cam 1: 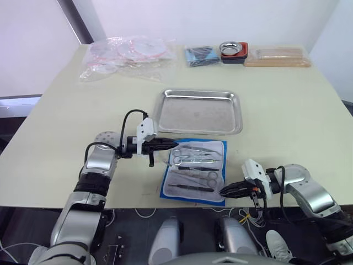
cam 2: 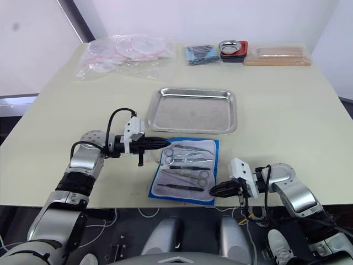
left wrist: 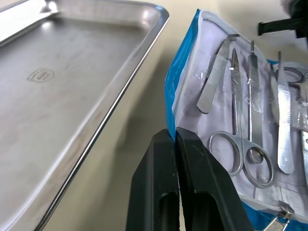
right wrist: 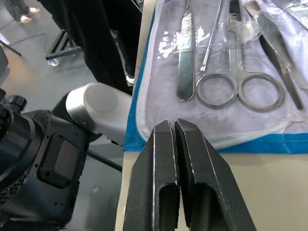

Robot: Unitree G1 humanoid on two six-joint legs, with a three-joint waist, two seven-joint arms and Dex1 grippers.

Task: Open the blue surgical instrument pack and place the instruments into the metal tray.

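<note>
The bright blue fabric surgical instrument pack [cam 1: 194,172] lies open on the cream rectangular table [cam 1: 287,116], pale slotted lining upward, just beside the near rim of the large shallow stainless-steel tray [cam 1: 199,111]; the two appear apart by a narrow strip of table. The slim silver instruments [cam 1: 194,161], ring-handled scissors and tweezers among them, remain in their slots under what looks like clear retaining bands. The pack's long axis runs from the robot toward the tray, slightly slewed; the instruments lie across it, left to right, with some ring handles toward the left arm's side and others toward the right. The left gripper [cam 1: 173,145] is at the pack's left far edge, fingers pressed together, with no instrument between them; whether they pinch the fabric edge cannot be determined. The right gripper [cam 1: 223,191] is at the near right corner, fingers likewise pressed together with nothing seen between them. Judgement: the pack is open and no instrument has reached the tray, so extraction is the step in hand. To do it well, one gripper should pin the fabric while the other spreads, takes a single tool by the shank near the rings, and slides it lengthwise out of its band rather than lifting straight up, which would likely drag the pack.
</note>
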